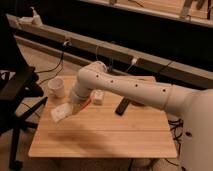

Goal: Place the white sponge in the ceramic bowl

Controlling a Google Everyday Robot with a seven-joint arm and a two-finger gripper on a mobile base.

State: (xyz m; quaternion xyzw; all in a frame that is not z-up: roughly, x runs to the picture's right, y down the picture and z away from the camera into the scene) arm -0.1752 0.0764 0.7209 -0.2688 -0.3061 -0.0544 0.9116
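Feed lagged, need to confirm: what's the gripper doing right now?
Gripper: part open and empty, over the table, just short of the white mug.

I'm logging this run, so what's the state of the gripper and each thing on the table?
gripper: part open and empty, above the table, near the mug.
sponge: resting on the table.
bowl: upright on the table, without the sponge.
box: resting on the table.

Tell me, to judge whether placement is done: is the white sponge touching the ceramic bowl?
Apart. The camera view shows the white sponge on the table, away from the ceramic bowl.
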